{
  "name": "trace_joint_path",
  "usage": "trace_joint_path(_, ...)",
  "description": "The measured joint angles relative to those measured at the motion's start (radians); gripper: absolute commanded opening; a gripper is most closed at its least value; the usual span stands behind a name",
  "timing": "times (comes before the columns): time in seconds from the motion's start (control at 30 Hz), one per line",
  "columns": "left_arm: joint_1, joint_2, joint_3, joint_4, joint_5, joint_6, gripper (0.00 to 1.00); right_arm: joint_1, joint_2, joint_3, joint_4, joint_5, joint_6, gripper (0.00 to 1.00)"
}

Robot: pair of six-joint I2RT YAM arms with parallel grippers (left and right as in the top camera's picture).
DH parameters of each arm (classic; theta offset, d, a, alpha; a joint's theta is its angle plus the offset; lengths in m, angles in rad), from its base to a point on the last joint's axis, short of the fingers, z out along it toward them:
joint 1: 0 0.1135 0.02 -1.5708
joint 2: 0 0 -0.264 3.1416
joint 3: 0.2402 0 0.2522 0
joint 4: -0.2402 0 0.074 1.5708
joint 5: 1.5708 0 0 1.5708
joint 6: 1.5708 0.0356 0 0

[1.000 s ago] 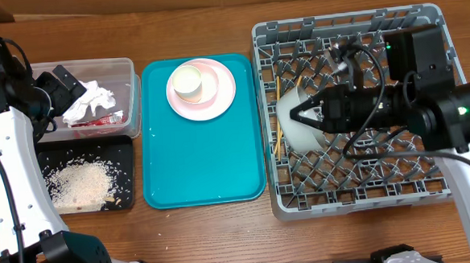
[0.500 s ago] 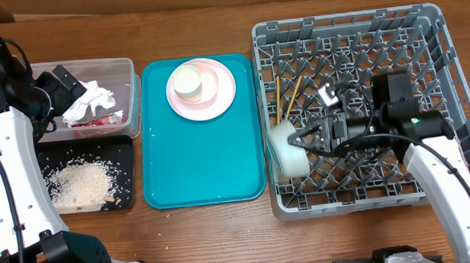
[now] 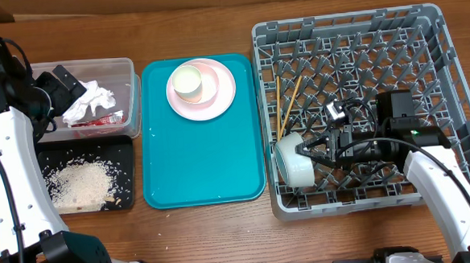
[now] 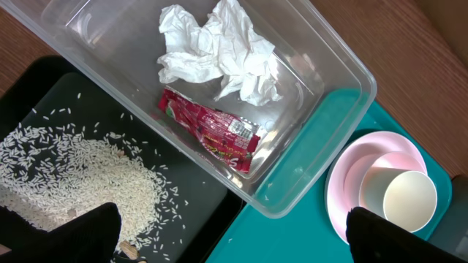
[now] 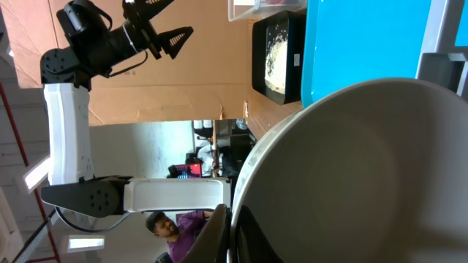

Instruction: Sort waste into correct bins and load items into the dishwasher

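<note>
Step in hand: dishes are being loaded. The pale grey-green bowl (image 3: 293, 162) is held up on its edge at the front-left corner of the rack (image 3: 350, 25). Its rim is pinched by the R gripper (image 3: 315, 149).

Next, prob.: the bowl must be leaned between the pegs & let go. The chopsticks (image 3: 287, 105), lying in the rack just beside it, should not be bumped.

The L gripper (image 3: 65, 86) is spread wide over the clear tub (image 3: 129, 73), w/ nothing held.

- Tub: napkin (image 3: 92, 99) & red wrapper (image 4: 212, 131).
- Black tray (image 3: 125, 153): rice (image 3: 81, 184).
- Teal tray (image 3: 204, 165): pink plate (image 3: 221, 101) w/ pink bowl (image 3: 210, 78) & cream cup (image 3: 190, 80), not yet loaded.
</note>
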Motion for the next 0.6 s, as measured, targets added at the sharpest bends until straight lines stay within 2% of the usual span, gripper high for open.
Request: trace_joint_path(0.6, 0.000, 0.000, 0.000, 0.000, 0.000, 0.000, 1.00, 0.000, 0.000, -0.009, 0.003, 0.042, 0.000, 0.04)
